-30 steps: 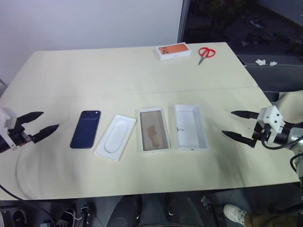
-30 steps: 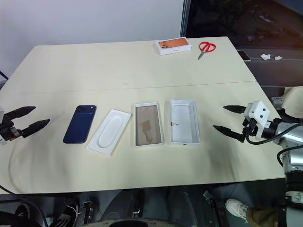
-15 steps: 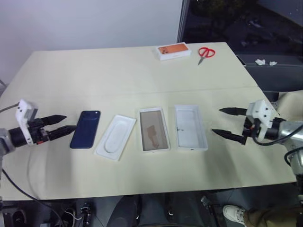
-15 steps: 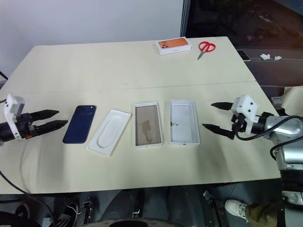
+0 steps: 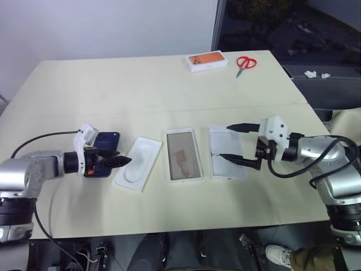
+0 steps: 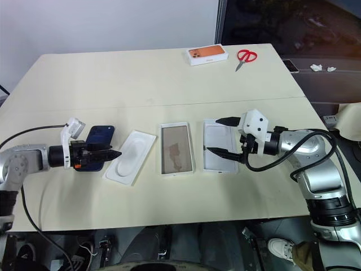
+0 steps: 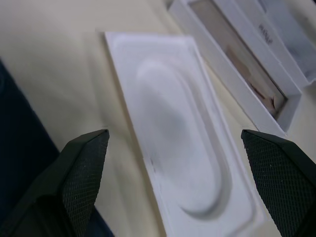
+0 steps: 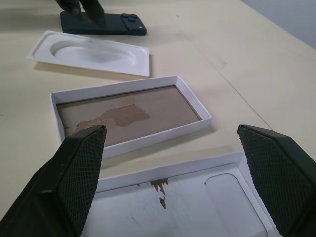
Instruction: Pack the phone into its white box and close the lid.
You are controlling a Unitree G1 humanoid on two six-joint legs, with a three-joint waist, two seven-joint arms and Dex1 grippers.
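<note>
The phone is lying flat on the surface, not yet gripped; the left gripper is being held over the white tray beside it, jaws spread. The right gripper, equally spread and empty, is being held above the lid. Next, probably, the tray needs pinching and lifting.

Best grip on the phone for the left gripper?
Judging by its pose, pinch the phone across its two long edges, coming from above. It lies flat on the table, too thin for a side approach. The left gripper, open, hovers over the white tray beside it.

Even, dim overhead light, soft shadows (left wrist view blurred close-up)
</note>
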